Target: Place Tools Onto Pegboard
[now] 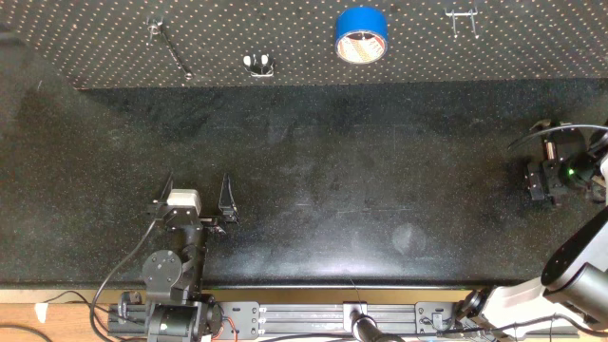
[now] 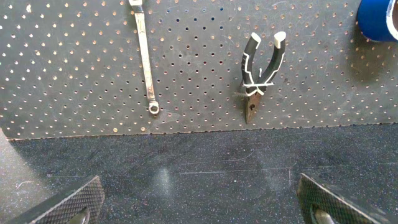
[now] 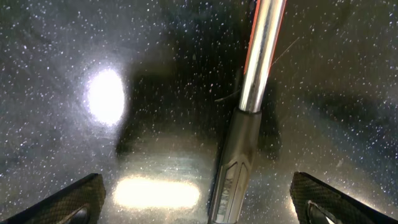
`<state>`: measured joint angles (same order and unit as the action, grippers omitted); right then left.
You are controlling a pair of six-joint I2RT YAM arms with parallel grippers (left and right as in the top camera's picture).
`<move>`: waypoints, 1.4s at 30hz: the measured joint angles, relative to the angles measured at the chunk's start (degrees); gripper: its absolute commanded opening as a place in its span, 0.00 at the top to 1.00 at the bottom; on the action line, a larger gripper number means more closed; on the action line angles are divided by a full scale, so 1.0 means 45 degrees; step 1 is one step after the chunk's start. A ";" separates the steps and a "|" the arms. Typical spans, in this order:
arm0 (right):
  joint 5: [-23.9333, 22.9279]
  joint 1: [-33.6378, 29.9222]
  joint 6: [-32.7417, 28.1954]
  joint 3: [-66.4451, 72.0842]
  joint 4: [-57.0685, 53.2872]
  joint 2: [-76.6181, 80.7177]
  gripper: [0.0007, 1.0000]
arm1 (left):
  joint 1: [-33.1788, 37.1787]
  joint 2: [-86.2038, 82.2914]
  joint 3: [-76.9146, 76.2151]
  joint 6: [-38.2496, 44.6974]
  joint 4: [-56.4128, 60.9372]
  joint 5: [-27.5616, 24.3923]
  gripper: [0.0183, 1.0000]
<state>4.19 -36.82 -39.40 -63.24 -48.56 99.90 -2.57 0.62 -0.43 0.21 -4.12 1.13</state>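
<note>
Pegboard runs along the far edge of the black worktop. Already hanging on it: blue tape roll, wrench, pliers. A bare hook sits to the right of the tape.

Step, as I read it: pick-up of the last loose tool, grasp not yet made.

Right gripper is at the worktop's right end, low over the tool, fingers spread wide on either side of it and touching nothing. Left gripper sits near its base, facing the board, released and empty.

Next move likely calls for dropping straight down, pinching across the grip, lifting level, then carrying to the bare hook. The round shaft could roll or slip if pinched there.

Tool lies flat on the worktop. It has a shiny round metal shaft with a red edge along one side, running into a dark grey moulded handle. Head end is cut off, so tool type is unclear.
</note>
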 measured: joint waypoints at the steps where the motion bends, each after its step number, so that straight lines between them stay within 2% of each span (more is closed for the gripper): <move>1: -0.0010 0.0000 0.0000 0.0000 0.0000 0.0029 0.02 | -0.0005 0.0000 0.0000 0.0000 0.0000 0.0000 0.00; 4: -0.0044 0.0000 0.0000 0.0000 -0.0005 0.0418 0.02 | 0.0000 0.0000 0.0000 0.0005 0.0000 0.0000 0.00; 6: -0.0049 0.0000 -0.0005 0.0000 -0.0005 0.0500 0.11 | 0.0000 0.0000 0.0000 0.0005 0.0000 0.0000 0.00; 11: -0.0525 0.0000 -0.0087 0.0083 0.0189 0.0505 0.43 | -0.0005 0.0000 0.0000 0.0000 0.0000 0.0000 0.00; 12: -0.0559 0.0005 -0.0131 0.0146 0.0272 0.0491 0.51 | -0.0005 0.0000 0.0000 0.0005 0.0000 0.0000 0.00; 13: -0.0568 0.0005 -0.0087 0.0214 0.0340 0.0452 0.63 | 0.0000 0.0000 0.0000 0.0005 0.0000 0.0000 0.00; 14: -0.0568 0.0005 -0.0073 0.0287 0.0432 0.0393 0.69 | 0.0000 0.0000 0.0000 0.0000 0.0000 0.0000 0.00; 15: -0.0578 0.0005 -0.0024 0.0330 0.0544 0.0369 0.79 | 0.0000 0.0000 0.0000 0.0005 0.0000 0.0000 0.00; 16: -0.0593 0.0005 0.0019 0.0345 0.0602 0.0345 0.92 | 0.0000 0.0000 0.0000 0.0005 0.0000 0.0000 0.00; 20: -0.0816 0.0005 0.0476 0.0437 0.0942 0.0243 0.93 | 0.0000 0.0000 0.0000 0.0005 0.0000 0.0000 0.00; 22: -0.0797 0.0029 0.1438 0.0680 0.1345 -0.0097 0.93 | 0.0000 0.0000 0.0000 0.0000 0.0000 0.0000 0.00; 26: 0.1511 0.0690 0.4367 0.0933 0.2443 -0.4197 0.92 | 0.0000 -0.0005 0.0000 0.0005 0.0000 -0.0010 0.00; 27: 0.2200 0.1209 0.5338 0.0908 0.2778 -0.5518 0.93 | 0.0000 0.0000 0.0000 0.0005 -0.0005 -0.0010 0.00; 28: 0.2463 0.1676 0.5935 0.0899 0.2943 -0.6139 0.93 | 0.0000 0.0000 0.0000 0.0000 0.0000 -0.0019 0.00; 29: 0.2803 0.2739 0.6640 0.0899 0.3225 -0.6955 0.93 | 0.0000 0.0000 0.0000 0.0005 0.0000 -0.0024 0.00; 33: 0.3094 0.5877 0.7373 0.0899 0.4031 -0.7665 0.92 | 0.0000 0.0000 0.0000 0.0005 0.0000 -0.0019 0.00; 36: 0.3016 0.6776 0.7412 0.0899 0.4046 -0.7650 0.93 | 0.0000 0.0000 0.0000 0.0000 0.0000 -0.0024 0.00; 42: 0.2909 0.7048 0.7417 0.0899 0.4061 -0.6499 0.93 | -0.0005 0.0000 0.0000 0.0005 0.0000 -0.0024 0.00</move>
<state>17.28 -5.10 -6.02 -59.20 -30.28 70.65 -2.59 0.62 -0.43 0.23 -4.12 1.02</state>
